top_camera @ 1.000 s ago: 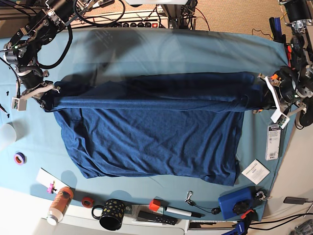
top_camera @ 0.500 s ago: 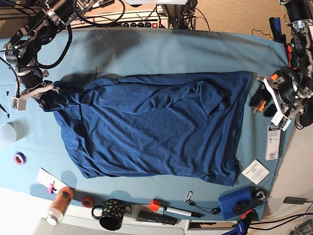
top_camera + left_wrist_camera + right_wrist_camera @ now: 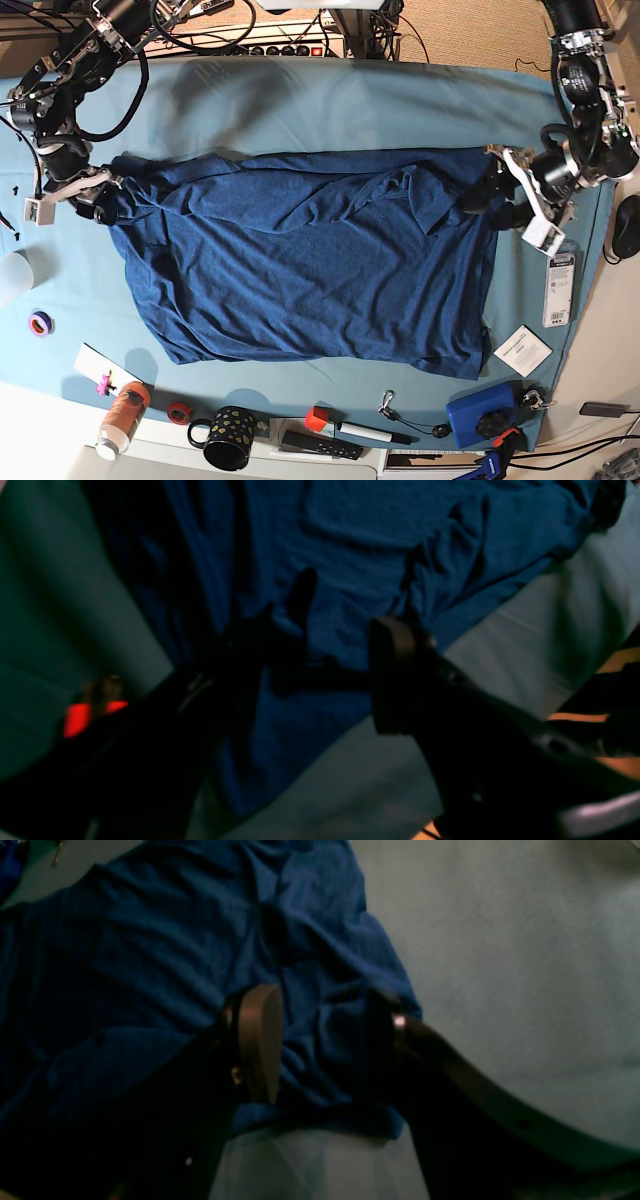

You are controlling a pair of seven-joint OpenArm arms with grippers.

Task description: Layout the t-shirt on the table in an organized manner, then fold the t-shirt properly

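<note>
T-shirt (image 3: 300,260) lay spread, rumpled, mid table (image 3: 330,100). Left gripper (image 3: 492,200) and right gripper (image 3: 100,195) at opposite shirt edges, fingers parted, holding nothing. Mug (image 3: 228,437), bottle (image 3: 122,418), marker (image 3: 362,432), tape roll (image 3: 40,323) lined near edge.

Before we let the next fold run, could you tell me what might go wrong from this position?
1. The t-shirt lies rumpled along its far edge, with a bunched fold near the left gripper; folding now could lock in creases.
2. The right gripper is open with fabric bunched between its fingers, so lifting away might snag and drag that corner.
3. The tag and card lie beside the hem and might be caught.
</note>
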